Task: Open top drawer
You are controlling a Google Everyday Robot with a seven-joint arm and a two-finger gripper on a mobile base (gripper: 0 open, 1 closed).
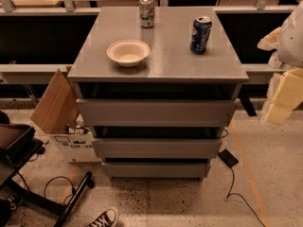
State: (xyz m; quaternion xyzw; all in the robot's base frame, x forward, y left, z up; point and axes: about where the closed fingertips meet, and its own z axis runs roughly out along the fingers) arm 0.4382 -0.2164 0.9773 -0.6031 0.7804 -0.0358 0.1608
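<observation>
The top drawer is the widest of three plain grey fronts on a grey cabinet in the middle of the camera view. A dark gap shows between its upper edge and the cabinet top. Two narrower grey fronts sit below it. My gripper, pale yellow under a white arm, hangs at the right edge of the view. It is to the right of the cabinet, level with the top drawer and apart from it, with nothing in it that I can see.
On the cabinet top stand a white bowl, a green can and a blue can. An open cardboard box sits on the floor at the left. A black cable and plug lie at the right, and a shoe is at the bottom.
</observation>
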